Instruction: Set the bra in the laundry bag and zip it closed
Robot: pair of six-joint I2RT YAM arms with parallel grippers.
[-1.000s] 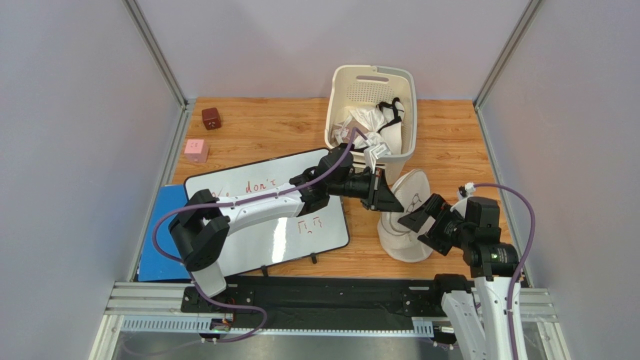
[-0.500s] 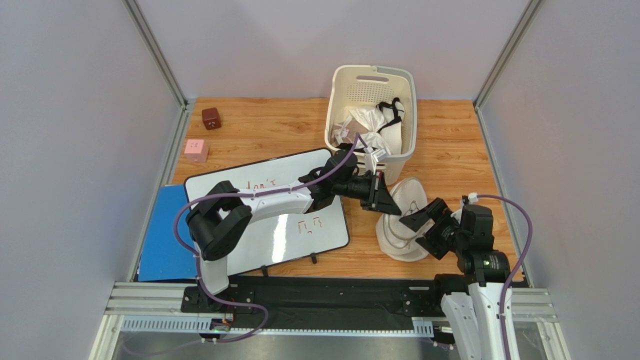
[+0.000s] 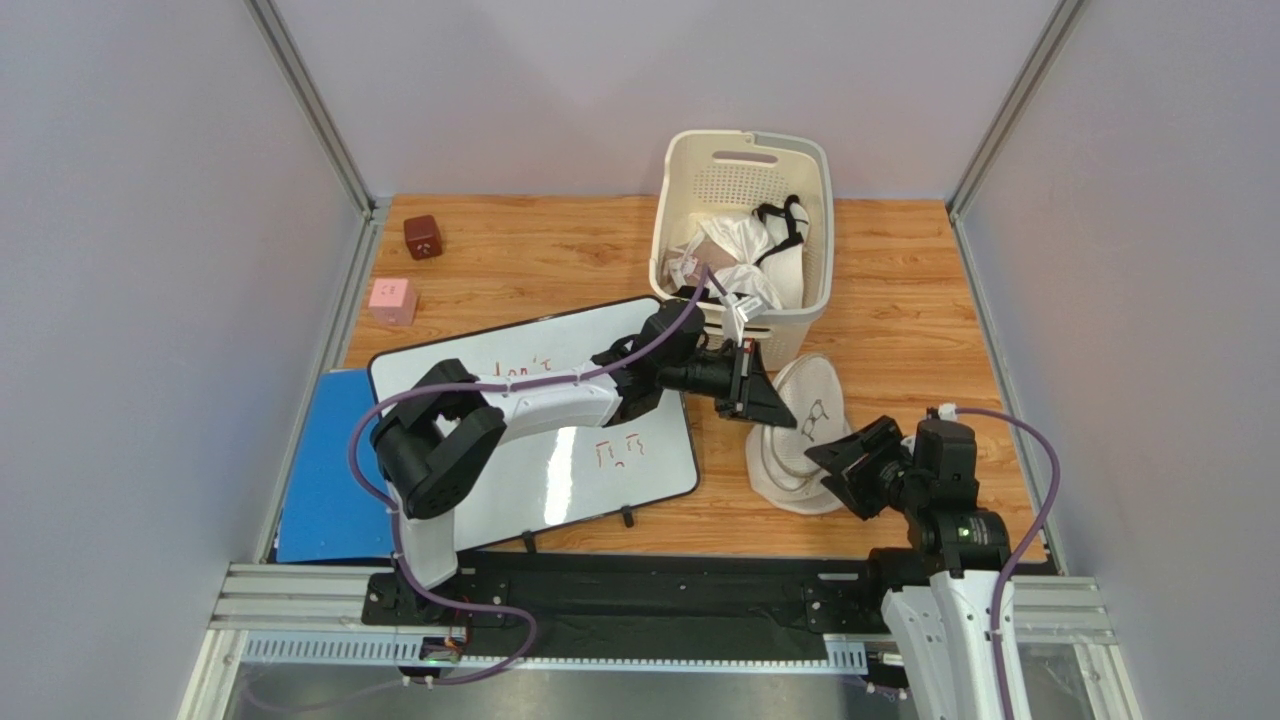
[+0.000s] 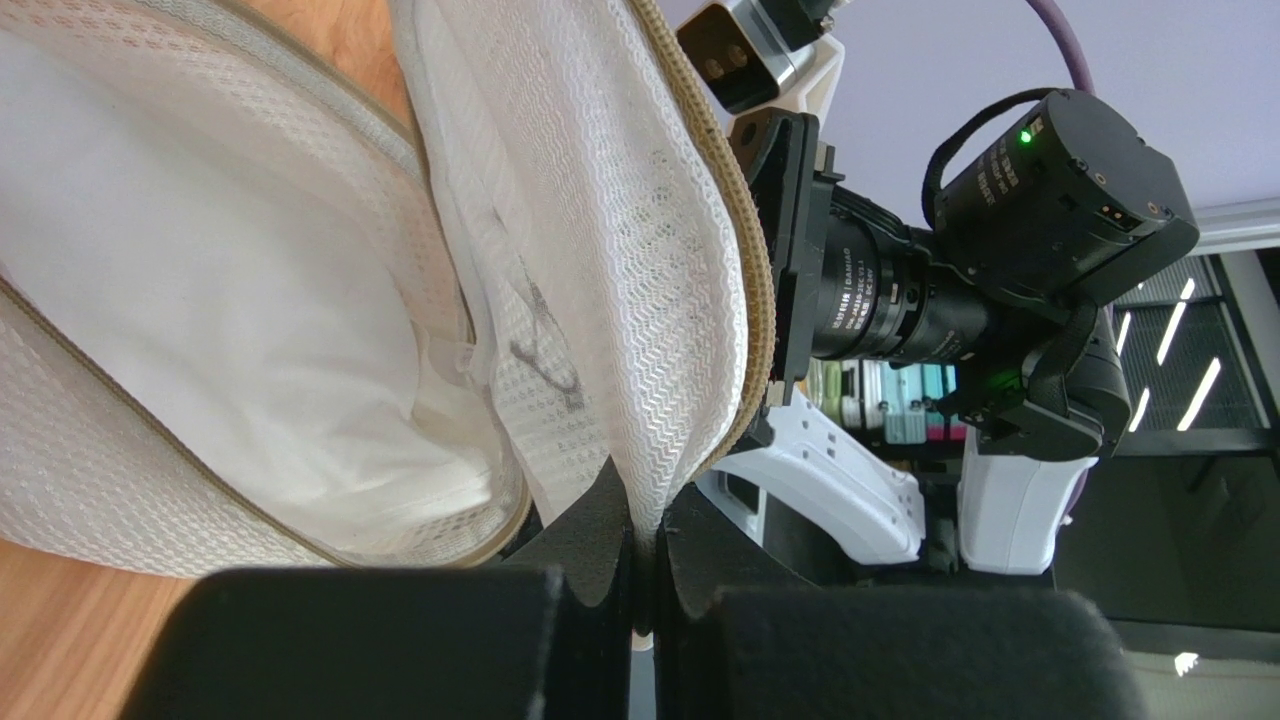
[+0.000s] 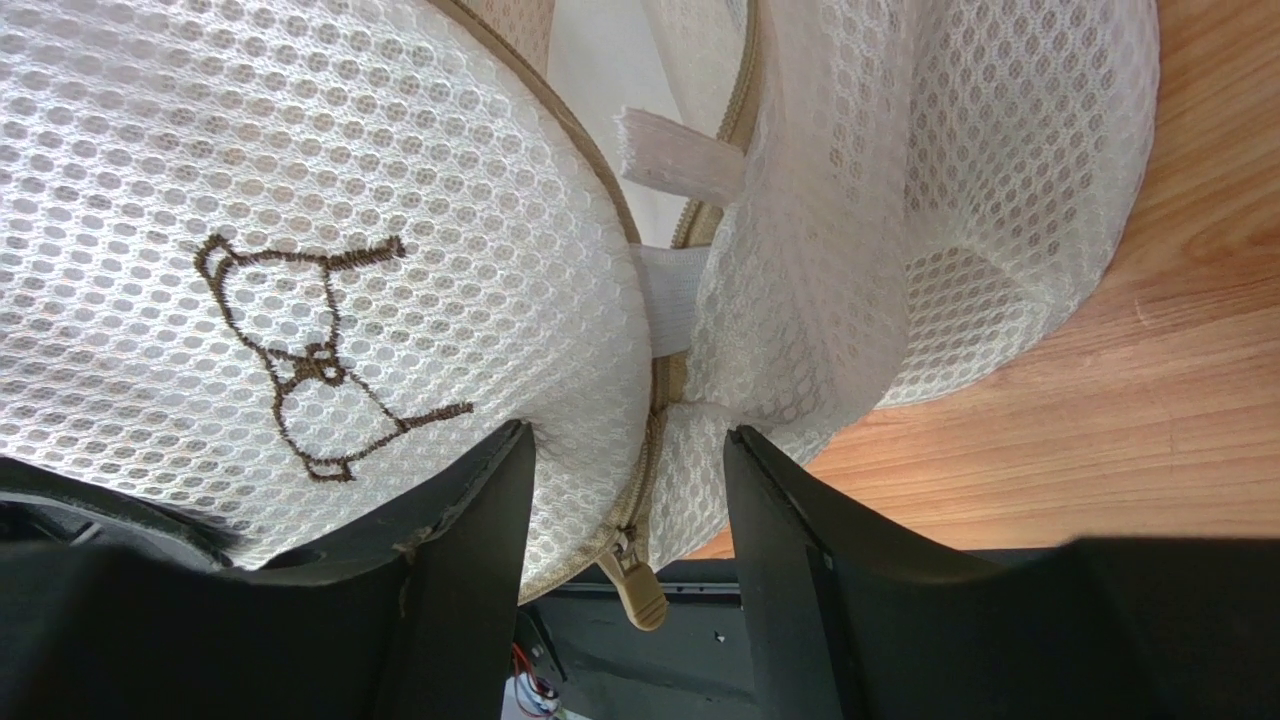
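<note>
The laundry bag (image 3: 793,438) lies on the wooden table in front of the basket, its two mesh halves parted. My left gripper (image 3: 763,401) is shut on a fold of the upper half's mesh (image 4: 661,300) and holds it up. Smooth white fabric, the bra (image 4: 196,285), lies inside the lower half. My right gripper (image 3: 842,468) is open at the bag's near edge. Its fingers (image 5: 466,555) stand on either side of the zipper rim, with the tan zipper pull (image 5: 642,596) hanging between them, untouched. A brown bra outline (image 5: 316,353) marks one half.
A cream slatted basket (image 3: 673,195) with white cloths and a black-strapped garment stands just behind the bag. A whiteboard (image 3: 541,435) and a blue board (image 3: 323,480) lie at the left. A pink cube (image 3: 392,300) and a brown cube (image 3: 424,236) sit far left.
The right gripper has sunk lower. The bag has dropped from standing tall to lying flatter. The left gripper has kept its hold and shifted slightly.
</note>
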